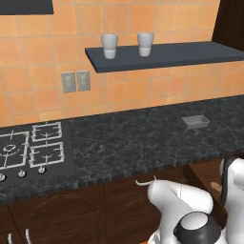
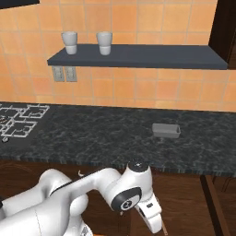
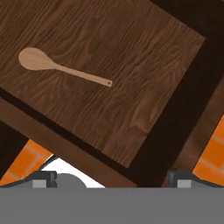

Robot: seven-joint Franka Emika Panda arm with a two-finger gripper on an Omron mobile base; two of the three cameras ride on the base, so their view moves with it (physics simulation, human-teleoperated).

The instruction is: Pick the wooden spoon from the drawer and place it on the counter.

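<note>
Dark finger tips of the gripper (image 3: 113,178) peek up at the bottom of the hand view, set wide apart with nothing between them, so the hand is open and empty, hanging above the open drawer (image 3: 144,65). Down there lies the wooden spoon (image 3: 59,66), flat on the reddish wood-grain floor, bowl toward the upper left of that view and the thin handle running down to the right. It sits well off the gripper's centre line, up and to the left.

My read: this is the approach step, with the pick not yet begun. Next move calls for shifting over the handle, turning the fingers to straddle it across its width, then dropping low, because a thin flat handle on a flat floor leaves little to grab.

From the right base view the arm bends down below the counter (image 2: 101,133), and the hand dips out of frame at the bottom edge. That view also offers what the hand camera cannot: the black speckled worktop, a small grey tray (image 2: 166,130) on it, plenty of bare stone beside it for the drop-off. From the left base view, the stove (image 1: 31,152) sits at the counter's far left.
</note>
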